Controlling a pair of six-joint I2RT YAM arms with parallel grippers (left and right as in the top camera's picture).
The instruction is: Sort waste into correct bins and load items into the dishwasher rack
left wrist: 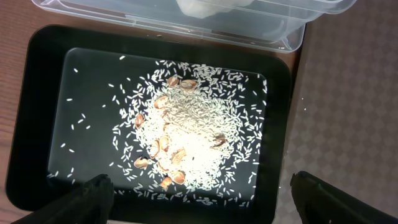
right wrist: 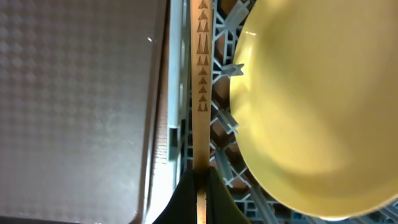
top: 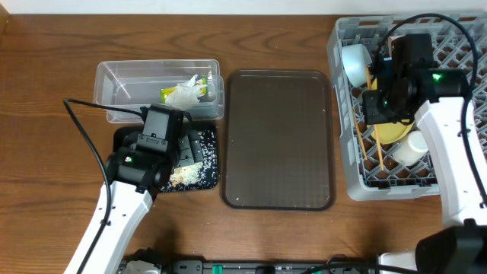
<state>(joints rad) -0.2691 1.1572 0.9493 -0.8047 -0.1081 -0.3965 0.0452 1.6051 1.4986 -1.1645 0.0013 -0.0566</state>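
Observation:
The loose rice grains (left wrist: 196,134), mixed with a few brown bits, lie piled in the shallow black tray (left wrist: 37,93). My left gripper (left wrist: 202,199) hangs open and empty above that tray (top: 207,171). The green-and-white wrapper (top: 186,93) lies in the clear tub (top: 114,76). My right gripper (right wrist: 200,182) is shut on a wooden chopstick (right wrist: 202,74) over the grey rack (top: 342,91), beside the yellow plate (right wrist: 311,106). In the rack stand the yellow plate (top: 394,134), a pale bowl (top: 355,65) and the small cup (top: 409,149). A second bowl is not visible.
The large dark brown serving tray (top: 278,137) lies between the black tray and the rack; its edge shows in the right wrist view (right wrist: 74,93). The clear tub's wall (left wrist: 186,22) borders the black tray's far side. The left arm's cable (top: 84,125) trails over the table.

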